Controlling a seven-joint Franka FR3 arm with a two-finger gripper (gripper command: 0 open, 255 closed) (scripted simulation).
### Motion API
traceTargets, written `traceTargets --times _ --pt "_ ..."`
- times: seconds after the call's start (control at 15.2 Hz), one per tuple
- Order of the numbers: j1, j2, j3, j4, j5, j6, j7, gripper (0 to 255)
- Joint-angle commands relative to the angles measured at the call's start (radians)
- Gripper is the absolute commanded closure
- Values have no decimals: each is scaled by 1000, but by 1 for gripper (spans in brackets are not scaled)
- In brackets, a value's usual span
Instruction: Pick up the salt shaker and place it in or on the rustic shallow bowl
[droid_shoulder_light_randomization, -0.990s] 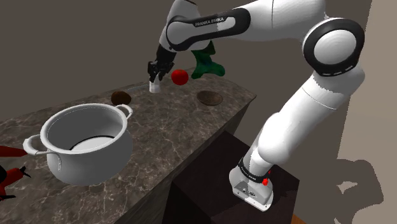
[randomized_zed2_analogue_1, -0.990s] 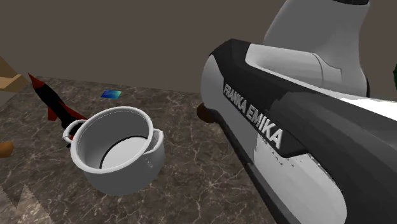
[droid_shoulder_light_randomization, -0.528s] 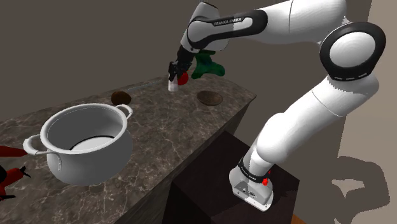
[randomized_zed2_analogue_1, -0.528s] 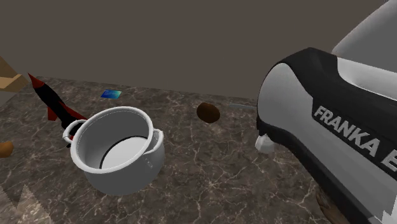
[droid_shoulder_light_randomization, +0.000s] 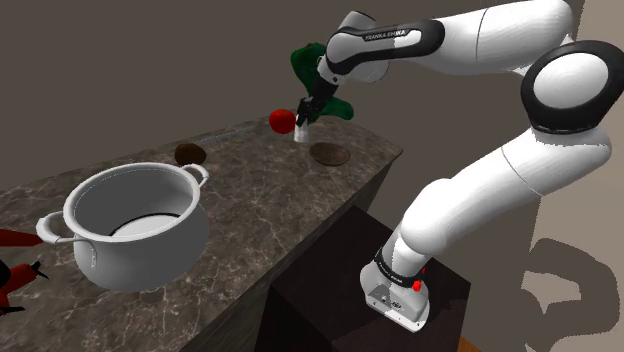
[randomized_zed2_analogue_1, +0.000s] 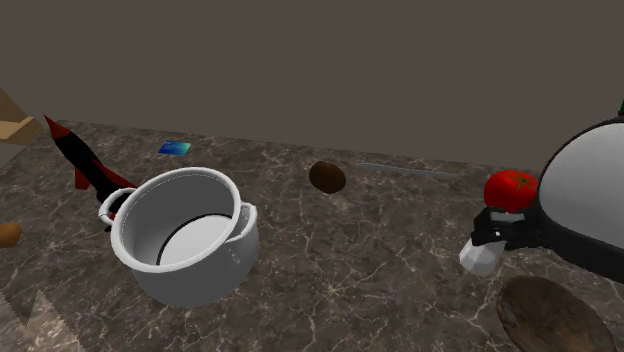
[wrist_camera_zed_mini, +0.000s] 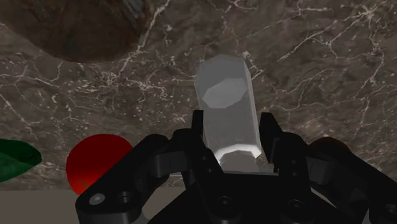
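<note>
At the shoulder view's left, a large grey pot (droid_shoulder_light_randomization: 130, 225) is seen standing on the dark marbled surface (droid_shoulder_light_randomization: 260, 215), with a small brown lump (droid_shoulder_light_randomization: 188, 153) beyond it. Further right a red tomato (droid_shoulder_light_randomization: 282, 120) is found, and just beside it the salt shaker (droid_shoulder_light_randomization: 303, 131) is held clear of the surface. The jaws are closed on the shaker's upper end, so most of its pale, faceted body projects beyond them. To the right of the shaker, and lower, the rustic shallow bowl (droid_shoulder_light_randomization: 329, 154) lies as a flat brown dish near the surface's edge. A green object (droid_shoulder_light_randomization: 303, 62) is seen behind the arm.

The shaker is judged to be short of the bowl rather than over it, so a release here would likely drop it onto the surface between tomato and bowl. Because it is gripped at one end only, it could pivot or slip if swung quickly. Once set down, a tall narrow body could tip on so shallow a dish and roll off the nearby edge.

The shaker's long axis runs in line with the jaws. Its free end is pointed down toward the surface, with a slight lean.
</note>
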Motion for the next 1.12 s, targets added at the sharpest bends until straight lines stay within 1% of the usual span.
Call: traceTargets --times 0.0,0.33,0.73,1.06 --pt "-21 -15 -39 -1 -9 -21 -53 255" --pt "-71 -37 -131 2 -31 -63 -173 255" --pt "-122 -25 -246 44 -52 -114 -322 255" --pt "-118 -5 -258 -6 -42 -46 -342 255"
